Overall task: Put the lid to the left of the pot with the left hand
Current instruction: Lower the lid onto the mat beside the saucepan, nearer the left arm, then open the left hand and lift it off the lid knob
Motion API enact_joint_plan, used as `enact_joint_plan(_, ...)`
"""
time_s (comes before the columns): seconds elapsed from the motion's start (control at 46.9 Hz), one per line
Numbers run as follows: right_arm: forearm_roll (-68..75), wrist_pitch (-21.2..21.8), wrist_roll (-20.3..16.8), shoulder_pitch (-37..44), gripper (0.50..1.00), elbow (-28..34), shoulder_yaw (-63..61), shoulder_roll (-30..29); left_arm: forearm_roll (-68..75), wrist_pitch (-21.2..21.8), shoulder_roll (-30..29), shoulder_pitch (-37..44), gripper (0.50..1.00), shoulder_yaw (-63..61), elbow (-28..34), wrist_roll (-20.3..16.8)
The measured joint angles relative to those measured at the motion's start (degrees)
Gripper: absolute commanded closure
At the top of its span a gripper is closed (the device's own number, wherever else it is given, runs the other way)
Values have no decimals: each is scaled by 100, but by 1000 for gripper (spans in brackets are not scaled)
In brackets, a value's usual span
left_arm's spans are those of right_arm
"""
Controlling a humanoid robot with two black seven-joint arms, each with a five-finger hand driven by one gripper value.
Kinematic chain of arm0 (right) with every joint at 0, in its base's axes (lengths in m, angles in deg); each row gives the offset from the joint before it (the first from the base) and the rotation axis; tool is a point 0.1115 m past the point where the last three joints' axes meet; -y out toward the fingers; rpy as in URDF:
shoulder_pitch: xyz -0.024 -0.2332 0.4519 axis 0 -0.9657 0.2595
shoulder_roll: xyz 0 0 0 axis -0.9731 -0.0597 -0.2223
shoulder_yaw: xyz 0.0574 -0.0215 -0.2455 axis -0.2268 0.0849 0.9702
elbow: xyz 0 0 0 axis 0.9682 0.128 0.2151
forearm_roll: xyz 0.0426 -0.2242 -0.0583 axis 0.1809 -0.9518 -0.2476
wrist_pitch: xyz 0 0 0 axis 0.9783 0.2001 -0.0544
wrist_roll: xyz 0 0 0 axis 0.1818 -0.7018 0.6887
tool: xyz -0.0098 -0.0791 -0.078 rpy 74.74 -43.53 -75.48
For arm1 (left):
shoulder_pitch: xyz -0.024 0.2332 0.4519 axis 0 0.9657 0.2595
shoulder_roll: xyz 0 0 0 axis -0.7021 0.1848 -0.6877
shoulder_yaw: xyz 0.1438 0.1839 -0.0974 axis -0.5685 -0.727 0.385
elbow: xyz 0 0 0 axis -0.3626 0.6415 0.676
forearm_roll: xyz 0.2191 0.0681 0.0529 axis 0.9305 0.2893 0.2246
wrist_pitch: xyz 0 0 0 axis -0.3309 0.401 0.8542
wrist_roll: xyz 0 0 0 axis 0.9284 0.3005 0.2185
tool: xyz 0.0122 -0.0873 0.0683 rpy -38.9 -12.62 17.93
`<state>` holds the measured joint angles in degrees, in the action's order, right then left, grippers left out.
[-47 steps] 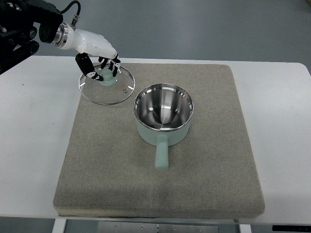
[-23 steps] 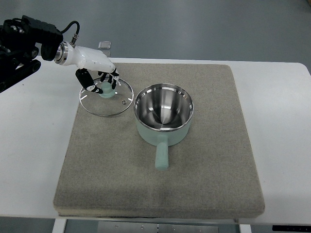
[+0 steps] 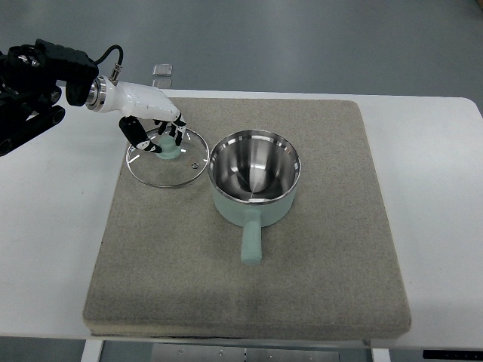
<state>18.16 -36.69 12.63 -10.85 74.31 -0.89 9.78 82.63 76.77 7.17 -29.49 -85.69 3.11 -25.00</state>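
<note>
You are looking down on a white table (image 3: pixel 45 249) with a square grey felt mat (image 3: pixel 302 286) laid across its middle. Your left hand (image 3: pixel 155 124) reaches in from the upper left edge on a black arm (image 3: pixel 34 83), its white shell angled down toward the mat. The dark fingers (image 3: pixel 136 130) are curled in around the pale green knob (image 3: pixel 167 148) of the glass lid (image 3: pixel 167 157), so the hand has the lid gripped by that knob. The lid sits over the mat's upper left part, its metal rim reaching close to the mat's left edge. From this view you cannot tell whether the lid rests flat on the mat or is held slightly above it. Just beside it on the right stands the pot (image 3: pixel 254 181), a pale green saucepan with a shiny steel inside, open and uncovered. The lid's rim comes very close to the pot's rim on the pot's upper left side; whether the two touch is not clear. The pot's straight green handle (image 3: pixel 250 240) points toward the near edge of the mat. A small pale object (image 3: pixel 161 70) lies at the far edge of the table behind the hand, too small to make out. Beyond the table you see grey floor (image 3: pixel 302 38).
</note>
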Motion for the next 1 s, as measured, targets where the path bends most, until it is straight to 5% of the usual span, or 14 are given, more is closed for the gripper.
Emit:
enact_joint_plan(0.64,0,0,0,1,579,0,2,0,-175,430,19,271,1000,111,78,0)
enact_joint_plan(0.725,0,0,0,2,579,0,1,0,-202,465,7,272,928,108,78,0)
enact_joint_plan(1.003,0,0,-1,1,579,0,1,0,-117,473,-24,307,868,8,42,0)
